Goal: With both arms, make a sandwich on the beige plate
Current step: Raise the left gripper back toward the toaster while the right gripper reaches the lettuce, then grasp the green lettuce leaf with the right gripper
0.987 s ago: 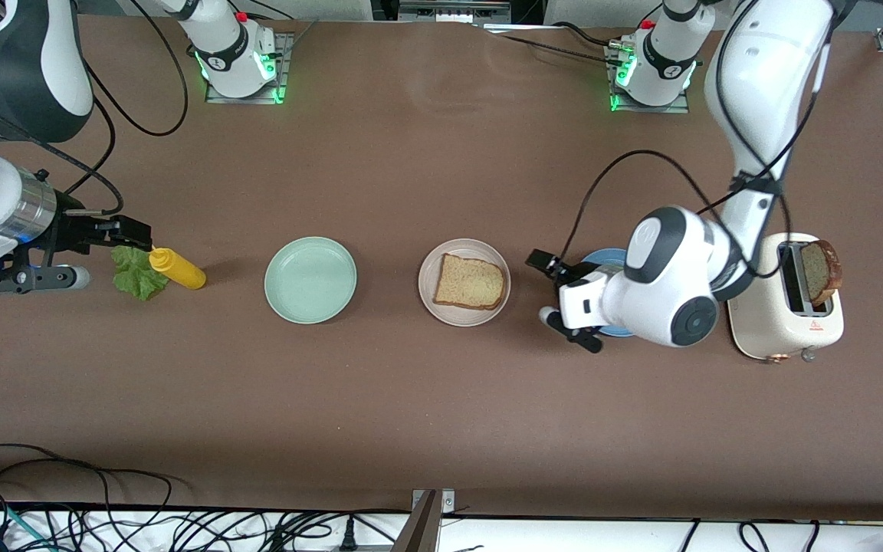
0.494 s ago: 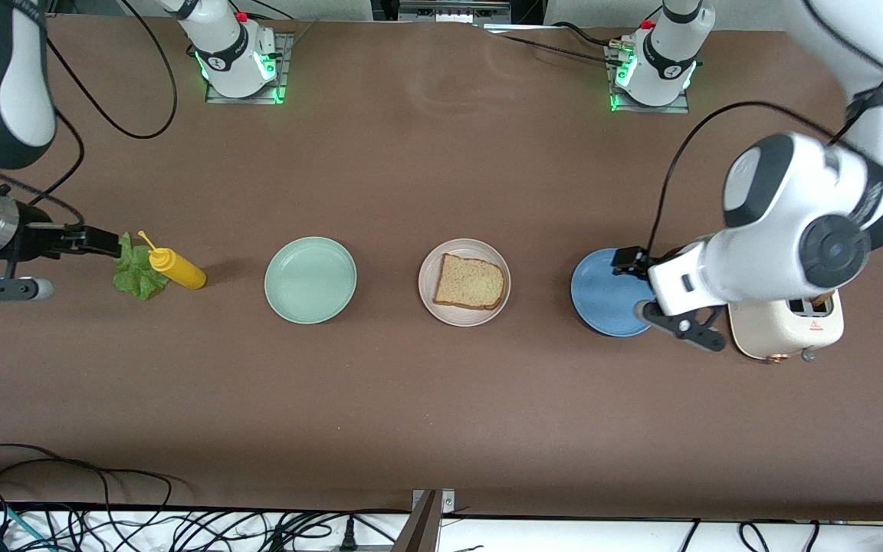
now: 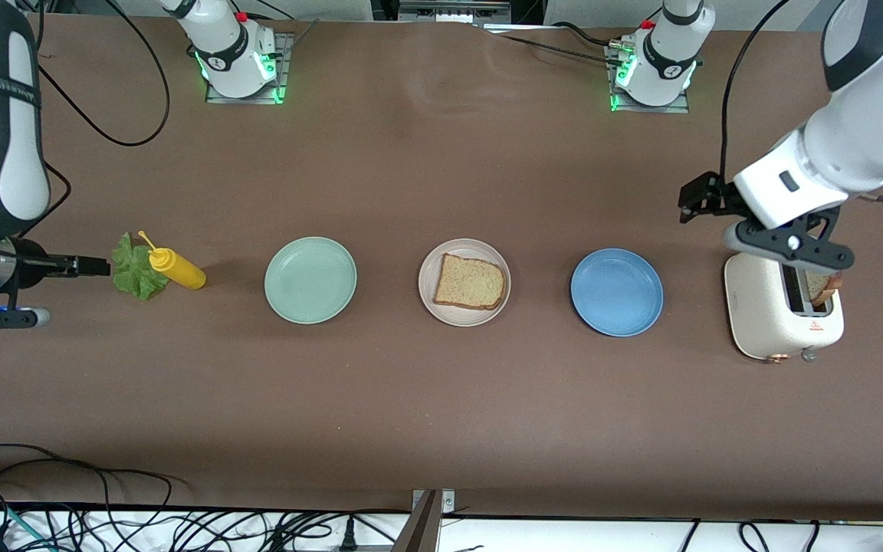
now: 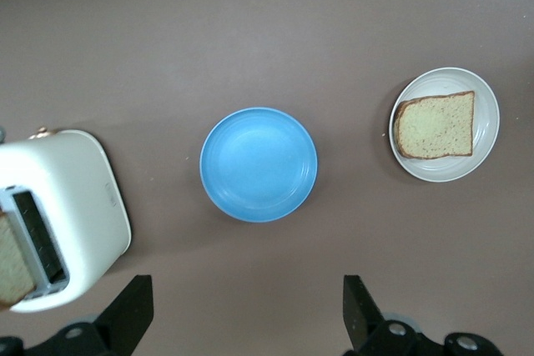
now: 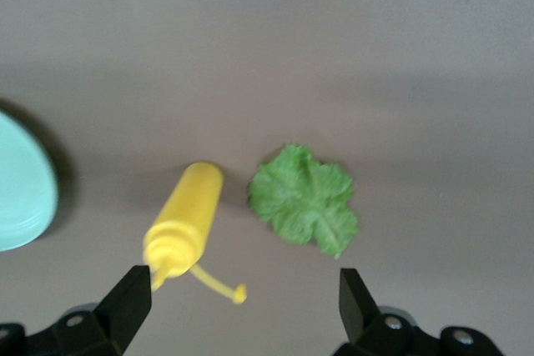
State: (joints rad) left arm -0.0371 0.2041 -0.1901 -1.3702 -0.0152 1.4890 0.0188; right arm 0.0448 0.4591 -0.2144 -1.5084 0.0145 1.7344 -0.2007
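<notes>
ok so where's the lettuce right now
In the front view the lettuce leaf lies on the table at the right arm's end, close to the yellow squeeze bottle, with the open right gripper beside it.

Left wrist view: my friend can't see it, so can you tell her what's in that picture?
A bread slice lies on the beige plate, with an empty blue plate beside it on the brown table. A white toaster holds another slice, and the left gripper hangs open above.
</notes>
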